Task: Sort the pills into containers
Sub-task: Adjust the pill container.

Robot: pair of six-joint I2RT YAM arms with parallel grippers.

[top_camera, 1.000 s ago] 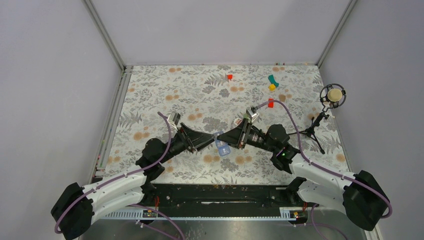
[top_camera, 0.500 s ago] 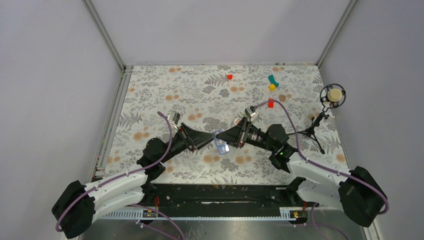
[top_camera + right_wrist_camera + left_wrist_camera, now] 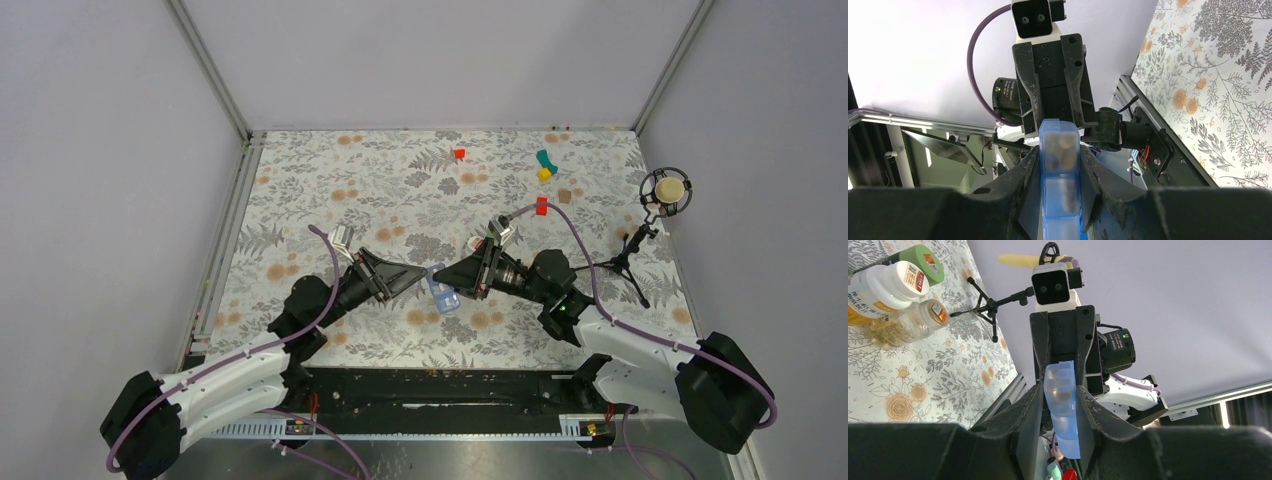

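The containers, one translucent blue pill box (image 3: 441, 290), hang well above the middle of the table between both arms. My left gripper (image 3: 426, 276) comes in from the left and is shut on the box (image 3: 1062, 405), with its fingers (image 3: 1031, 415) pressed on both sides. From the right, my right gripper (image 3: 456, 283) is shut on the same box (image 3: 1060, 170). Brownish pills (image 3: 1062, 149) show through two compartments in the right wrist view. Each wrist view shows the other gripper straight ahead.
Three pill bottles (image 3: 895, 285) stand together on the floral table behind the right arm. A microphone on a tripod (image 3: 665, 192) stands at the right edge. Two red blocks (image 3: 459, 154) (image 3: 541, 206), a teal block (image 3: 545, 159) and a yellow block (image 3: 544, 175) lie far back.
My left gripper's jaws have closed onto the pill box, and the left arm has shifted slightly. The right gripper has kept its hold and barely moved.
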